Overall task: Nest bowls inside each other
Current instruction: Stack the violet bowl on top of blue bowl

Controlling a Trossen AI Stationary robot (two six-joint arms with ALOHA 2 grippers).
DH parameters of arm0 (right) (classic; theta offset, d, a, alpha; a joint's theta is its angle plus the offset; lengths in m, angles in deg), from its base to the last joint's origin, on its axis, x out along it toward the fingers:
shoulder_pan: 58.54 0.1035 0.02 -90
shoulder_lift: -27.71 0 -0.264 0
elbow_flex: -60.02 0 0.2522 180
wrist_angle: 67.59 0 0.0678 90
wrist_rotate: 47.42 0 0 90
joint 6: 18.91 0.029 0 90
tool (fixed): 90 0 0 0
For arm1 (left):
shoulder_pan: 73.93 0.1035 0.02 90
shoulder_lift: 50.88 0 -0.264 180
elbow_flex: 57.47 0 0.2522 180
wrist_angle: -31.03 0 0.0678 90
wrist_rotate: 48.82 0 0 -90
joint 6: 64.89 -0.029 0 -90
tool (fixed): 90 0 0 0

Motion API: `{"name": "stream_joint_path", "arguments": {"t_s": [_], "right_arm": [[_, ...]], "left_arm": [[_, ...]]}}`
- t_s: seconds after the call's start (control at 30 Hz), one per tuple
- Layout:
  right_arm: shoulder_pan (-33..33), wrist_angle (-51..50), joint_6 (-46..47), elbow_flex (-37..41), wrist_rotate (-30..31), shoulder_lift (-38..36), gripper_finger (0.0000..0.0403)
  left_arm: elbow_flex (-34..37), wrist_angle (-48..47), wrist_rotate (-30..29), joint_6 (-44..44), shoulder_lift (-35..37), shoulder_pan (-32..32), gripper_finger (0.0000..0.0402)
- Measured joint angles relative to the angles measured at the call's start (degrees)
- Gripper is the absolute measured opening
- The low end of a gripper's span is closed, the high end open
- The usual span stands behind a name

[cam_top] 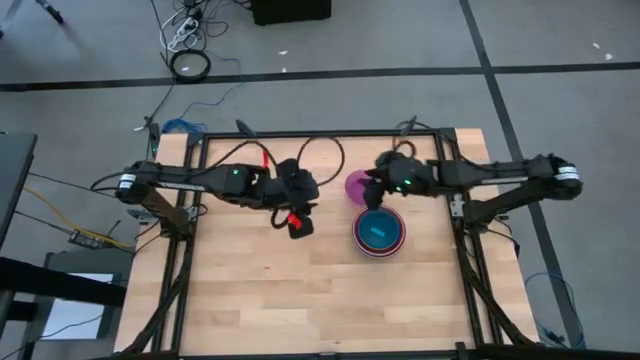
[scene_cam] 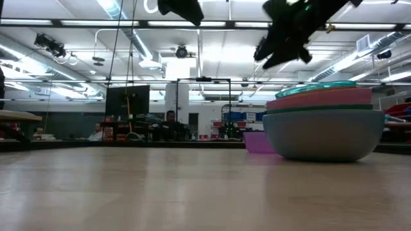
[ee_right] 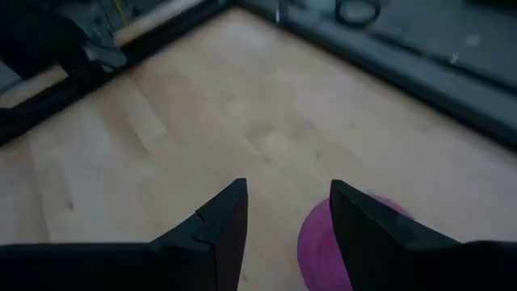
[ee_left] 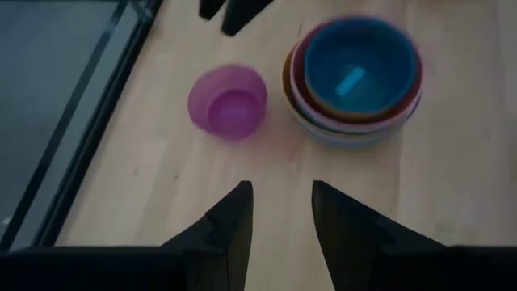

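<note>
High view: nested stack of bowls [cam_top: 379, 232] on table [cam_top: 300, 300], right of centre; magenta bowl [cam_top: 359, 186] loose just behind it. Right gripper [cam_top: 372, 188] hovers beside magenta bowl; left gripper [cam_top: 297, 222] waits mid-table.

Low view: stack rims teal, pink, green.

Wrist views: both grippers' fingers parted, empty.

Step, judged: fetching magenta bowl. Next: straddle rim, close, lift into stack.

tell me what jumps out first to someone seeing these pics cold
The stack of nested bowls, a teal one innermost, sits right of the table's middle. A lone magenta bowl stands beside it, toward the table's far edge. Both arms hang above the wood with nothing held: the right tool open near the magenta bowl, the left tool open farther left.
</note>
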Motion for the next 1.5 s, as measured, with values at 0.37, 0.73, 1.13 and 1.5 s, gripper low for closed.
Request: {"name": "stream_joint_path", "arguments": {"t_s": [0.37,0.73,1.13,1.5], "right_arm": [[-7.2,-9.9,-2.6,-15.7,-9.1,21.0,0.0164],[-8.8,-34.1,0.3,-38.0,-10.3,37.4,0.0165],[-8.9,-37.0,5.8,-40.1,-13.4,45.7,0.0165],[-10.9,-37.0,6.5,-40.1,-14.8,52.3,0.0161]], "left_arm": [[5.3,-3.2,-5.3,4.8,1.7,-2.6,0.0137],[14.7,-3.6,-9.2,12.2,7.7,-5.3,0.0137],[19.7,-3.3,-13.2,15.1,11.5,-8.3,0.0137],[21.8,-3.4,-15.4,16.7,11.5,-9.5,0.0137]]}}
